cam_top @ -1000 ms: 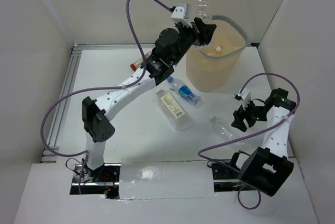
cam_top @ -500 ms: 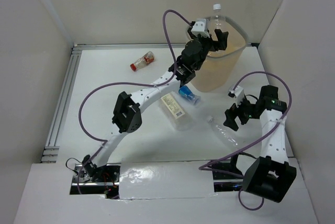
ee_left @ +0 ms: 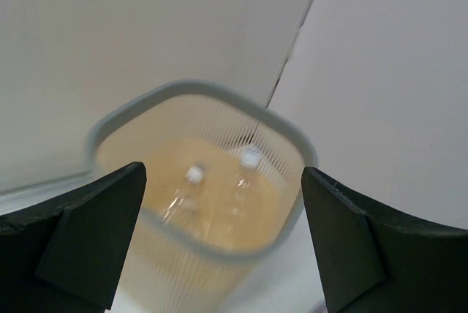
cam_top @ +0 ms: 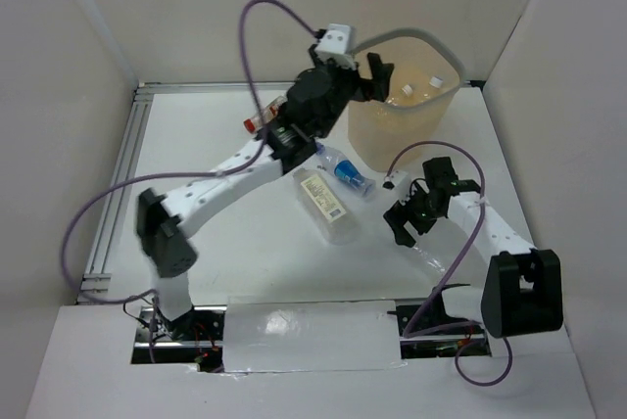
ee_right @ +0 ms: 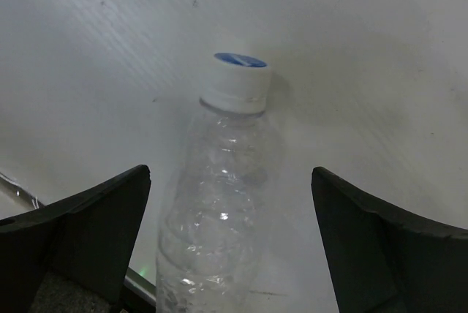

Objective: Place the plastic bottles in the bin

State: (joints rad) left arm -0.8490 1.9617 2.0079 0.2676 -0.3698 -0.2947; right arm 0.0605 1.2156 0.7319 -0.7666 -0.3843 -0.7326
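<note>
Plastic bottles: small, clear and thin-walled; two white-capped bottles [ee_left: 251, 157] are inside the bin [cam_top: 392, 140], and four more lie on the desk [cam_top: 245, 262].
Crinkled bottle [ee_right: 223, 196]: on its side on the desk in front of the bin, dented clear body, white cap with blue print.
White-labelled bottle [cam_top: 326, 204]: squarish, lying mid-desk, just beside the blue-capped bottle [cam_top: 345, 173].
Red-capped bottle [cam_top: 257, 121]: short, lying at the far left, partly hidden by the left arm [cam_top: 235, 169].
Bin material: translucent beige plastic with fine vertical ribs and a rounded-square grey rim, standing at the back of the desk, right of centre.
Desk surface: smooth matt white.
Left arm pose: stretched far forward and raised, its wrist higher than the bin's rim.
Left fingers [ee_left: 80, 232]: black, spread wide, holding nothing, with the bin's mouth framed between them.
Right arm [cam_top: 490, 233] pose: low, bent inward over the crinkled bottle.
Right fingers [ee_right: 80, 232]: spread wide either side of that bottle's neck, clear of it.
</note>
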